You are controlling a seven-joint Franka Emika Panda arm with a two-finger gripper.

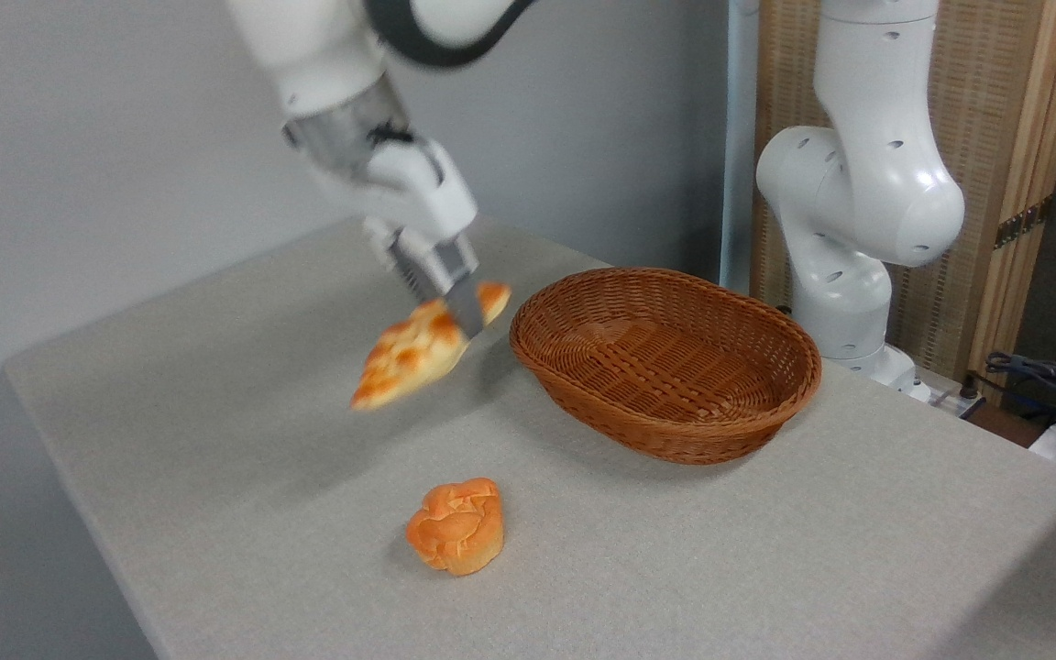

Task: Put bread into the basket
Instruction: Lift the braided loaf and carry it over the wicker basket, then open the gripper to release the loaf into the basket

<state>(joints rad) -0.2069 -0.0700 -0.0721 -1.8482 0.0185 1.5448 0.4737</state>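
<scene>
The long braided bread point(411, 353), golden with toasted orange bumps, hangs tilted above the table, its lower tip pointing down-left. My gripper point(456, 316) is shut on its upper half, with one grey finger crossing the loaf; both look motion-blurred. The reddish-brown oval wicker basket point(665, 431) rests on the table just to the right of the bread, with nothing inside it. The loaf's upper end is close to the basket's left rim but outside it.
A small round orange bun point(456, 526) lies on the table in front, below the loaf. The arm's white base point(858, 211) stands behind the basket at the right. Cables point(1050, 380) lie at the far right edge.
</scene>
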